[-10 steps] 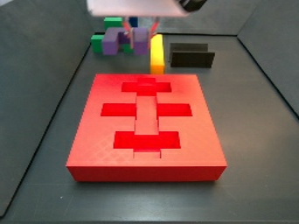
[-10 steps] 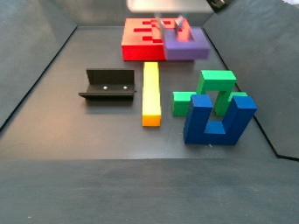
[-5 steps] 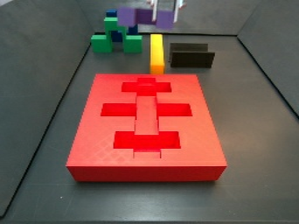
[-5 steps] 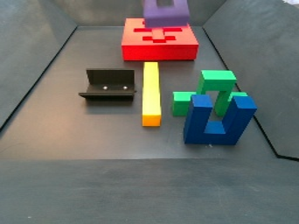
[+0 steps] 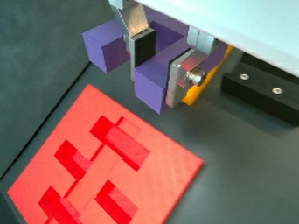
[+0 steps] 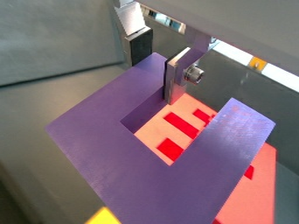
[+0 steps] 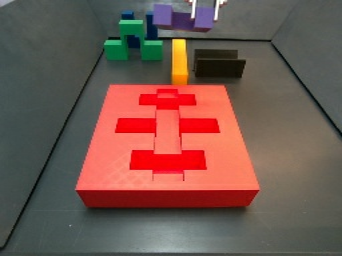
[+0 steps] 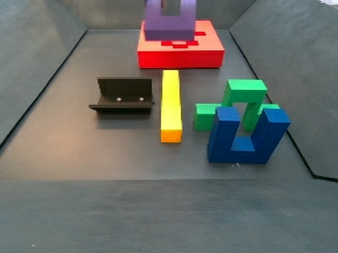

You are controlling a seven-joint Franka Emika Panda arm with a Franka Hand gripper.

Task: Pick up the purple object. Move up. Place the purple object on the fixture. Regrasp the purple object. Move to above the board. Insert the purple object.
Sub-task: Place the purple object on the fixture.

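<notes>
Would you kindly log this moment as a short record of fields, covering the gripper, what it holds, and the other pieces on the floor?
gripper: raised above the floor, shut on the purple U-shaped plastic block
purple block: lifted clear of the floor, one silver finger inside its slot
large red board with recessed cut-outs: flat on the floor, nothing inserted
black fixture: bare
long yellow bar: lying between fixture and green stepped block
blue U-shaped block: upright beside the green one

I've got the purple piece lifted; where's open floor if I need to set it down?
The gripper holds the purple object aloft. Bare floor lies in front of the fixture and beside the board. It is crowded between the yellow bar and the green and blue blocks.
</notes>
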